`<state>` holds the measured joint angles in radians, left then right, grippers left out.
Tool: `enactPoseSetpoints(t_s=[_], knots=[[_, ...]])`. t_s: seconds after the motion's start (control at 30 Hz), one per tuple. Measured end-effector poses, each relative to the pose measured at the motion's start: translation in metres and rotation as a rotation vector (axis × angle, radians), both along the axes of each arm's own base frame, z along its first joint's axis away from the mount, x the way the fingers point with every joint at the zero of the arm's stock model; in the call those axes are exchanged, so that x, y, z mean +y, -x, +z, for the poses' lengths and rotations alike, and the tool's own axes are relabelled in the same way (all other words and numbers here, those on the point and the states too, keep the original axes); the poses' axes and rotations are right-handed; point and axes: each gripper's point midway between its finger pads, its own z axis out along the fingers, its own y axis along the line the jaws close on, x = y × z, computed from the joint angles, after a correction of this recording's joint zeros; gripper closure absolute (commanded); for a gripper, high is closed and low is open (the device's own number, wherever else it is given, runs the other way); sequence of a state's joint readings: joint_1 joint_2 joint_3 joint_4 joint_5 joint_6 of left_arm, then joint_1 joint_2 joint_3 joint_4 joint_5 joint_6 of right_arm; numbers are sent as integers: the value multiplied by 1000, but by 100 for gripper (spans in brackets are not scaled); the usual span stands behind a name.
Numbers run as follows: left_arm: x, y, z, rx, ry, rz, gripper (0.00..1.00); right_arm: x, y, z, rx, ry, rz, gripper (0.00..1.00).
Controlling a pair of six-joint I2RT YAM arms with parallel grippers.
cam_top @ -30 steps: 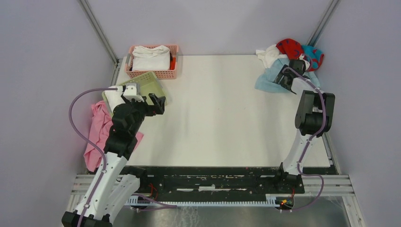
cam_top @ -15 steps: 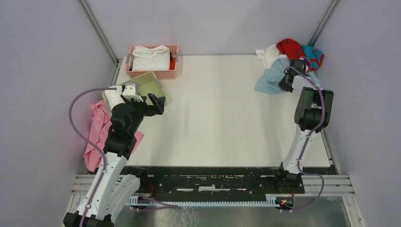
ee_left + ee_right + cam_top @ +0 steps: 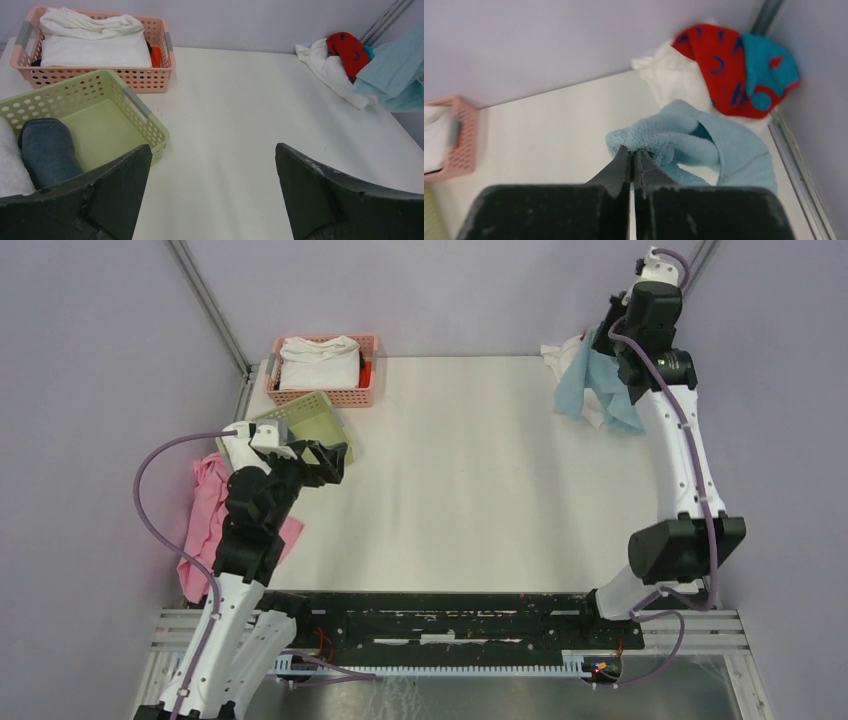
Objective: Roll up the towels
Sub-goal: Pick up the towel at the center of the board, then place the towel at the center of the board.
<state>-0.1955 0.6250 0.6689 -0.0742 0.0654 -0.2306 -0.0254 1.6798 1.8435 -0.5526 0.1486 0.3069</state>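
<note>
The right gripper [image 3: 631,152] pinches the blue towel [image 3: 724,145] above the red towel [image 3: 719,65] and white towel [image 3: 669,75], perhaps touching them. The left gripper [image 3: 212,150] gapes beside the green basket [image 3: 145,122]. White table [image 3: 240,125], lilac walls [image 3: 450,290].

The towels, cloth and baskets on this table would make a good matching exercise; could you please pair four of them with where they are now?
Things:
1. small light blue terry towel
2. red terry towel with teal-blue marks
3. plain pink cloth
4. light green perforated plastic basket

Places:
A. at the table's left edge
B. hanging from the shut right gripper
C. far right corner, bunched with the large white towel
D. just in front of the pink plastic basket

Pairs: 1-B, 2-C, 3-A, 4-D
</note>
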Motion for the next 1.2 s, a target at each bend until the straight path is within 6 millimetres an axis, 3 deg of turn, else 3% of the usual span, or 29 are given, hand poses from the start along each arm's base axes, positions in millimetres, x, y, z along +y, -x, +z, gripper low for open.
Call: enactPoseSetpoints(t_s=[0.1,0.17,0.23,0.3,0.4,0.5,0.57,0.67,0.77,0.83,0.93,1.07,1.2], knots=[[-7,1,6,-6,10,-28,1,51,34,58,-114,23,118,95],[-12,2,9,-7,16,-53,1,89,65,86,-180,18,218,86],[-19,3,12,-6,19,-82,2,114,93,97,-215,1,294,70],[-28,3,10,16,41,-120,3,135,114,91,-218,-27,363,49],[-42,2,2,69,67,-172,4,169,133,46,-134,-61,480,35],[-58,1,-15,148,81,-225,5,196,143,-26,38,-64,570,30],[-69,1,-33,226,86,-253,6,200,153,-92,202,-48,591,28],[-85,5,-51,306,94,-291,7,187,176,-158,387,-17,571,27],[-110,14,-71,388,86,-348,8,174,187,-185,463,12,536,26],[-125,19,-86,441,67,-376,9,168,187,-192,477,18,514,27],[-147,29,-115,523,8,-413,10,159,176,-204,480,-9,466,29],[-181,51,-151,611,-110,-465,11,150,163,-235,512,-64,408,30],[-220,68,-169,636,-236,-519,14,144,153,-267,526,-146,380,31]])
